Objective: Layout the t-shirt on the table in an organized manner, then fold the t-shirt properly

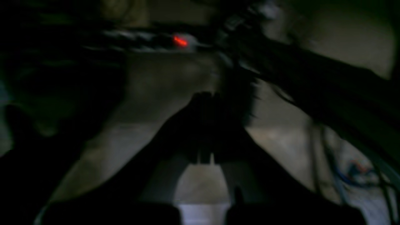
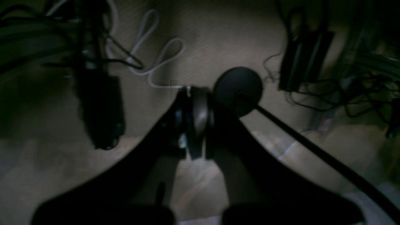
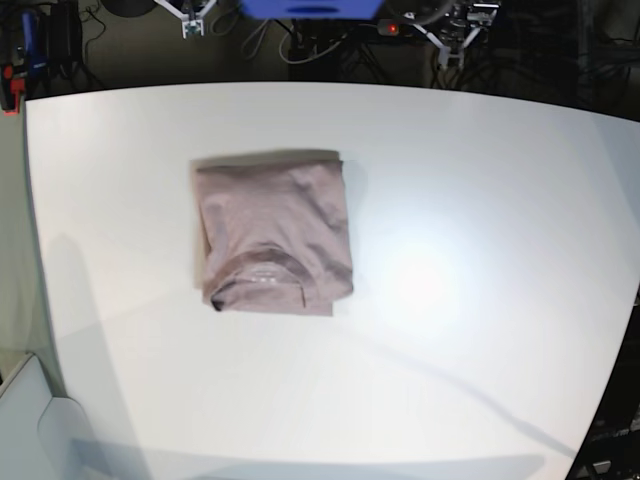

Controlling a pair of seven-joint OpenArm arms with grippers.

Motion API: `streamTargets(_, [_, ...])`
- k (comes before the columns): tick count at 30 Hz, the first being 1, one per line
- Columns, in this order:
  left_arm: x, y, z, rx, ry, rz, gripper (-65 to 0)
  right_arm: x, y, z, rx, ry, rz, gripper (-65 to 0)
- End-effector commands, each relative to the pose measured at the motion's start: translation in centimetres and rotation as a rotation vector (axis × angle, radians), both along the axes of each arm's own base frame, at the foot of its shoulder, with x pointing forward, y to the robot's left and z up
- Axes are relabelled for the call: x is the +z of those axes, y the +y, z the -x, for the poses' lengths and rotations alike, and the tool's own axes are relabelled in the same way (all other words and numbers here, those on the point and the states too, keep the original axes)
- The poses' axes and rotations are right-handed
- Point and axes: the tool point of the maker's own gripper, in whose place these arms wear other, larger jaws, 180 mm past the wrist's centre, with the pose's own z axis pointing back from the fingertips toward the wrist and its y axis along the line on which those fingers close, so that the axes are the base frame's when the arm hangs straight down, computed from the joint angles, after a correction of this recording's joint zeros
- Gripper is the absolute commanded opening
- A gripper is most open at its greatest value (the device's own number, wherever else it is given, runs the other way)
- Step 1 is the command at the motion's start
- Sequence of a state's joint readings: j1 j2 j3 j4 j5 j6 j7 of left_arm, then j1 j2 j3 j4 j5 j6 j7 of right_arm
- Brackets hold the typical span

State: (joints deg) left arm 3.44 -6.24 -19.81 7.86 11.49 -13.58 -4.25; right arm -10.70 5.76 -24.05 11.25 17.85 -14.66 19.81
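Left wrist view, dim and blurred: the left gripper [image 1: 204, 100] has its jaws pressed together on nothing; a red light [image 1: 180, 41] glows beyond. Right wrist view: the right gripper [image 2: 195, 122] is likewise closed and empty; a white cable [image 2: 150, 47] loops on the floor behind. Base view: the t-shirt [image 3: 273, 232] lies folded into a neat rectangle, left of centre on the table [image 3: 480, 250], collar toward the near edge.

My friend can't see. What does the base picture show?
A pink t-shirt lies folded into a neat rectangle on a big white table, its collar toward the near edge. Nothing is touching it. Dark cables and gear sit beyond the table's far edge.
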Motion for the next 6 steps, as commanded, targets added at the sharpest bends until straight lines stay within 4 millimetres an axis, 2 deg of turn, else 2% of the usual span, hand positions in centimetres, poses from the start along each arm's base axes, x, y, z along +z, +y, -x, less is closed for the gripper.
streamTargets(1, [-0.1, -0.5, 0.6, 0.007, 0.007, 0.008, -64.8, 0.2, -0.9, 0.1, 0.003, -0.007, 0.03, -65.0])
streamTargets(6, [-0.1, 0.8, 0.3, 0.027, -0.01, -0.062, -64.8, 0.3, -1.4, 0.2, 0.009, -0.004, 0.038, -65.0])
